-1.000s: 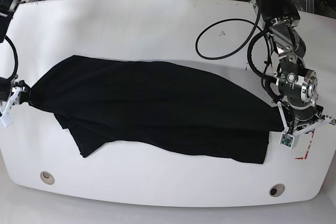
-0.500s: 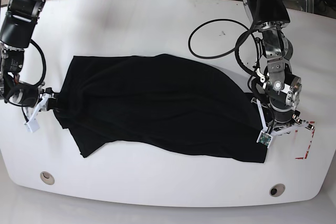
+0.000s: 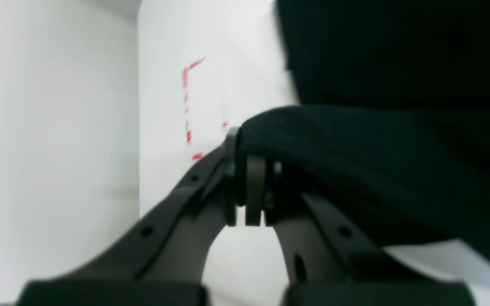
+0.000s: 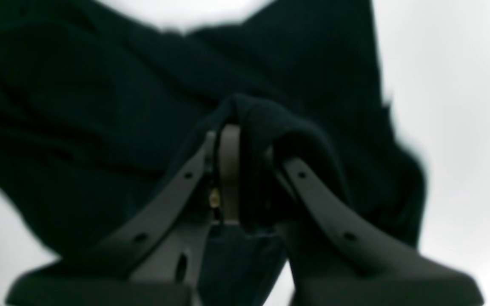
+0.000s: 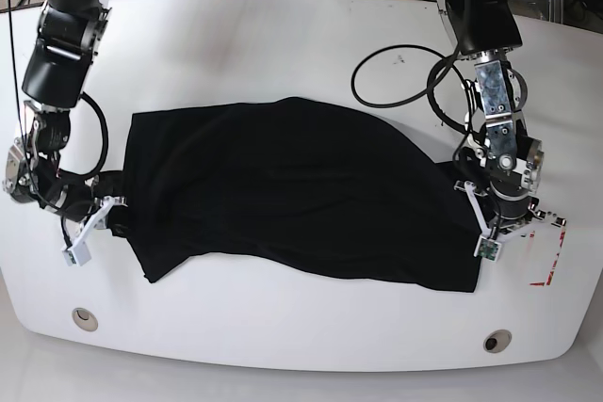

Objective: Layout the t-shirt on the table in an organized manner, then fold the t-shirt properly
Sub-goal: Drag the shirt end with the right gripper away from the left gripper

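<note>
The black t-shirt (image 5: 292, 190) lies spread across the middle of the white table (image 5: 283, 44), wrinkled and skewed. My left gripper (image 5: 479, 233) is on the base view's right, shut on the shirt's right edge; in the left wrist view the left gripper (image 3: 251, 187) pinches a fold of t-shirt (image 3: 377, 140) just above the table (image 3: 211, 63). My right gripper (image 5: 115, 216) is on the base view's left, shut on the shirt's left edge. In the right wrist view the right gripper (image 4: 249, 170) holds a bunch of t-shirt (image 4: 100, 106) between its fingers.
A black cable loop (image 5: 400, 72) hangs from my left arm above the table behind the shirt's right end. Red tape marks (image 5: 549, 275) sit by the right edge. Two grey grommet holes (image 5: 85, 318) (image 5: 497, 341) are near the front edge.
Both grippers moved inward with the shirt edges. The right gripper dropped toward the front and the left end of the shirt drew in. The shirt stayed about the same in the middle.
</note>
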